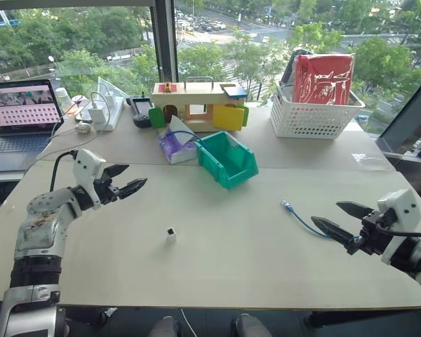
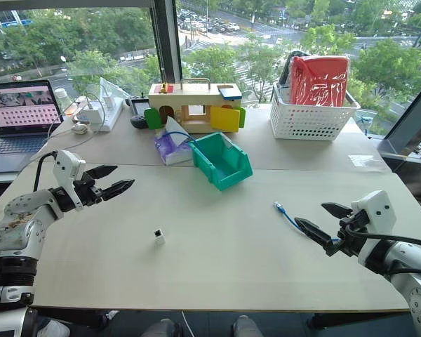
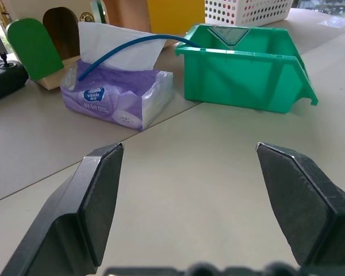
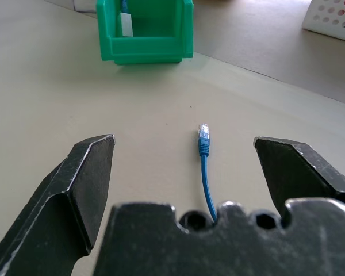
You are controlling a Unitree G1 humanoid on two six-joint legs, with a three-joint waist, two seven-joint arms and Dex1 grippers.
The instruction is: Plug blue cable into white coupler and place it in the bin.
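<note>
The blue cable [image 1: 299, 219] lies loose on the table at the right, its clear plug [image 4: 203, 132] pointing toward the bin. My right gripper [image 1: 325, 213] hovers open just behind the cable, the cable running between its fingers and under the wrist. The tiny white coupler [image 1: 170, 234] stands alone on the table left of centre. Above and to its left, my left gripper [image 1: 137, 175] is open and holds nothing. The teal-green bin [image 1: 231, 168] stands at mid-table, open front facing me. Another blue cable [image 3: 126, 46] arcs over the tissue pack into it.
A purple tissue pack [image 1: 172, 148] sits against the bin's left side. Behind are a wooden toy house [image 1: 194, 105], a white lattice basket [image 1: 312, 116] with a red bag, a black controller [image 1: 140, 111], white chargers [image 1: 102, 112] and a laptop [image 1: 19, 116] at far left.
</note>
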